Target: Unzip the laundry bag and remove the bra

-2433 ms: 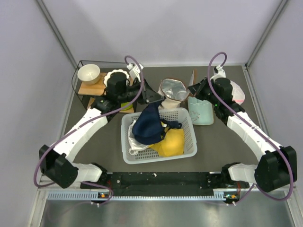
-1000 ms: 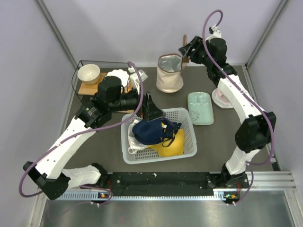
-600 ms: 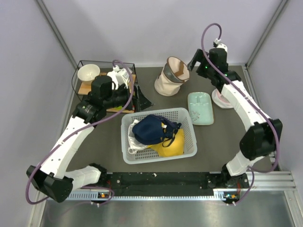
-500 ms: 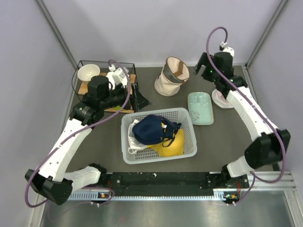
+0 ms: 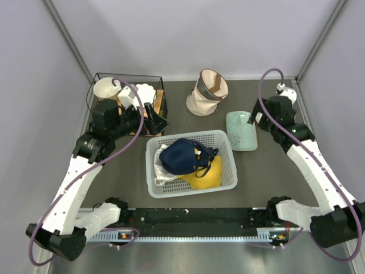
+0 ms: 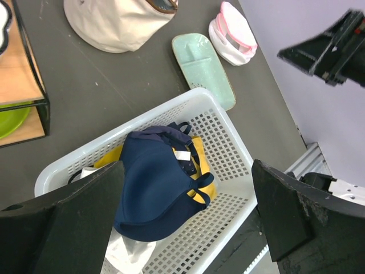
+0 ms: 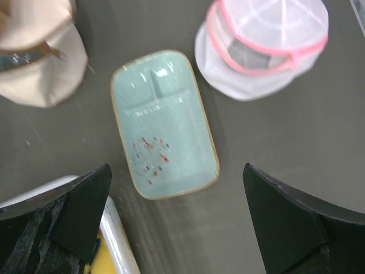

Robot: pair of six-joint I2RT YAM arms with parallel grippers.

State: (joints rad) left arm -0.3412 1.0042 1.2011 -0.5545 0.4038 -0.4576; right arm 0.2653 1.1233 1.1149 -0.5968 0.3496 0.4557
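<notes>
Top external view showed the bra [image 5: 179,155] lying in the white basket [image 5: 230,171], on top of a yellow garment [image 5: 208,171] and a white cloth [image 5: 162,177]. The laundry bag [image 5: 206,92] sat at the far side of the table [image 5: 268,171], lid fallen back over its mouth, and leaning over. Your left tool [image 5: 155,118] and right tool [image 5: 255,118] were both spread wide with nothing in them. I think the job looked done. Your left tool hung close to the black wire rack [image 5: 128,75], so a careless swing could bump it. The leaning bag might also tip if an arm brushed it.
</notes>
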